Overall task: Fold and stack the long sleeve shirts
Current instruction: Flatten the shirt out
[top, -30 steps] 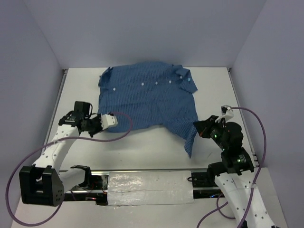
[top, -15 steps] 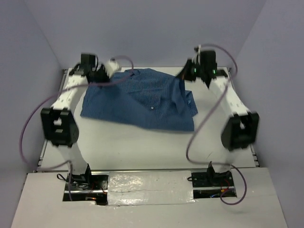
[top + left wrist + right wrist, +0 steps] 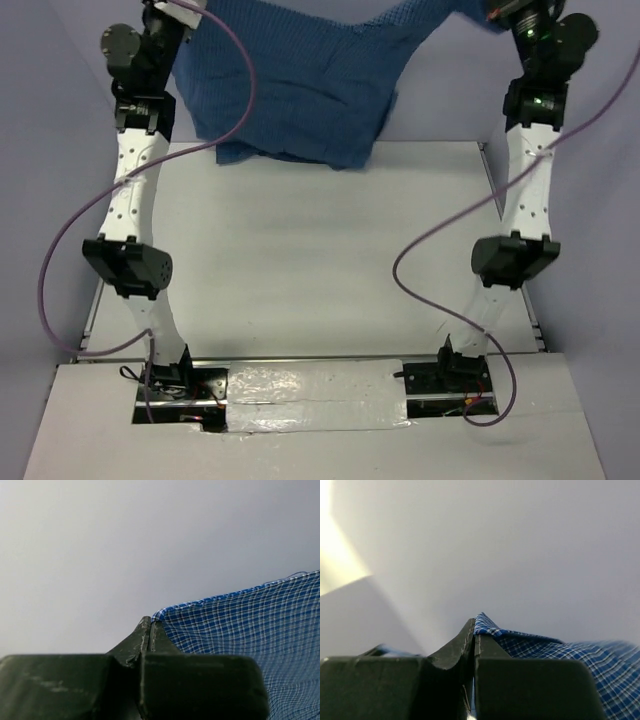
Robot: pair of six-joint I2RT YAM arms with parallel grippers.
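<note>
Recorded one long sleeve shirt (image 3: 300, 90): blue cloth with a fine white check, clearly woven in the left wrist view (image 3: 250, 640). Found it strung between the two end effectors and hanging below them in a broad, mostly smooth sheet, its lower edge about level.

Found the left end effector (image 3: 151, 630) clenched on a hemmed corner of the cloth, fingers pressed flat together, fabric running off to its right and downward. Found the right end effector (image 3: 474, 626) likewise clenched on a folded edge of the shirt (image 3: 560, 655), cloth spreading to its right.

Limits of inspection:
- Both end effectors and the shirt's upper edge cut off by the top of the overhead view; only the left arm (image 3: 135, 170) and right arm (image 3: 530, 170) seen reaching up.
- Collar, buttons, cuffs and separate sleeves not made out.
- Lowest hem seen over the far edge of the table (image 3: 300, 260); could not tell whether touching or hanging clear.
- Cloth at the right of the right wrist view blurred.
</note>
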